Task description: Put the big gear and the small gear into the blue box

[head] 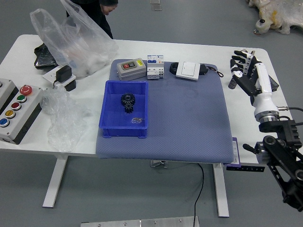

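Big gear: black toothed plastic-looking gear (pixel 128 99), inside the blue open rectangular box (pixel 102 111), toward twelve o'clock from its middle
Small gear: smaller black toothed gear (pixel 129 109), in the same box, directly at six o'clock from the big one; whether they touch I cannot tell
Box: on the blue-grey rectangular mat (pixel 189 113), at its nine o'clock side, with a small shiny clear piece (pixel 137 120) at four o'clock inside
Right hand: white-and-black five-fingered robot hand (pixel 258 84), raised at two o'clock of the white table (pixel 180 49), fingers spread and pinching nothing
Person: dark clothing past the table's far edge at eleven o'clock, bare hand (pixel 108 8) hanging low; its grip I cannot make out
Mat's far edge: grey box with a red switch (pixel 131 69) at eleven o'clock, white-and-grey block stack (pixel 155 71) at twelve, white square-topped device (pixel 188 70) at one
Table's nine o'clock end: pale panel with coloured round buttons (pixel 23 113), crumpled clear plastic (pixel 64 118) just beside it
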You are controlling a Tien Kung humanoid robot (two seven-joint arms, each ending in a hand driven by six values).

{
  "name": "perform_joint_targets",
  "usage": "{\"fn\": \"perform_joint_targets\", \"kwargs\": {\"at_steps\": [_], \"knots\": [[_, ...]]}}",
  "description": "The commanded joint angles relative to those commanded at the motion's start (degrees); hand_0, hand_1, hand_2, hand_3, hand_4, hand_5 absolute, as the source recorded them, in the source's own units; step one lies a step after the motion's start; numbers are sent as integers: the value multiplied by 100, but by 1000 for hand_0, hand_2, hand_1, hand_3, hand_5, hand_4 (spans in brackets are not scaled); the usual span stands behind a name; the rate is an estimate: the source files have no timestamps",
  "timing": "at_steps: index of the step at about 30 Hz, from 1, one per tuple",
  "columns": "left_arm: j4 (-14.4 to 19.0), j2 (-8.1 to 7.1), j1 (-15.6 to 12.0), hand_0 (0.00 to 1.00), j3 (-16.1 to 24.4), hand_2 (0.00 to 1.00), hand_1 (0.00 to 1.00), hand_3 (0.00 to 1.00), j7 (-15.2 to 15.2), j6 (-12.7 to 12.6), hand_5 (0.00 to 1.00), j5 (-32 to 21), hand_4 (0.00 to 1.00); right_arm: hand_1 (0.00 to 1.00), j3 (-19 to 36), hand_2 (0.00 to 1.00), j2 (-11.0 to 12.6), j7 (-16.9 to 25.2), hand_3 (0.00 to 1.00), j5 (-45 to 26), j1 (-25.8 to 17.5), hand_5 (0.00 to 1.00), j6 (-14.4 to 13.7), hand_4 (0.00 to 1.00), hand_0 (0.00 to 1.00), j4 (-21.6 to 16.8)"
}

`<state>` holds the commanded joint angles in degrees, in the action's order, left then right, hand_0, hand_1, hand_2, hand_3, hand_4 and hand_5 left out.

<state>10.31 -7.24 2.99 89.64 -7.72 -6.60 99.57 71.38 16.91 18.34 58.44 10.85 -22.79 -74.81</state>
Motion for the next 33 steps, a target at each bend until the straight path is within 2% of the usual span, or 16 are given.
{"fn": "perform_joint_targets", "kwargs": {"at_steps": [1,6,7,12,19,27,30,31,33], "knots": [[0,-3,4,618,-6,495,475,655,4,1,350,2,700,703,138,721,-16,64,684,-168,-76,447,41,673,727,29],[0,-22,38,618,-41,495,475,655,26,11,350,15,700,703,715,721,-47,267,684,-901,-190,447,190,673,727,57],[0,-28,49,618,-56,495,476,654,35,15,347,13,700,700,795,713,-50,290,677,-1044,-186,476,207,688,728,52],[0,-57,65,618,-136,495,476,654,65,28,347,6,700,700,929,713,-68,336,677,-1515,-233,476,239,688,728,55],[0,-100,57,618,-78,495,473,652,82,44,331,27,695,693,1044,707,-68,325,676,-1521,-300,428,228,671,717,31],[0,-74,87,618,10,495,467,650,65,82,327,115,692,673,1230,706,-50,288,676,-1519,-412,427,192,676,705,46],[0,-87,74,618,2,495,467,650,167,42,327,-4,692,673,1265,706,-67,267,676,-1487,-436,427,156,676,705,-6],[0,-96,77,617,-3,494,466,647,197,32,327,-36,693,620,1273,671,-74,256,666,-1457,-429,450,147,687,659,-30],[0,-108,100,617,-12,494,466,647,223,31,327,-51,693,620,1286,671,-80,236,666,-1411,-403,450,134,687,659,-65]]}}
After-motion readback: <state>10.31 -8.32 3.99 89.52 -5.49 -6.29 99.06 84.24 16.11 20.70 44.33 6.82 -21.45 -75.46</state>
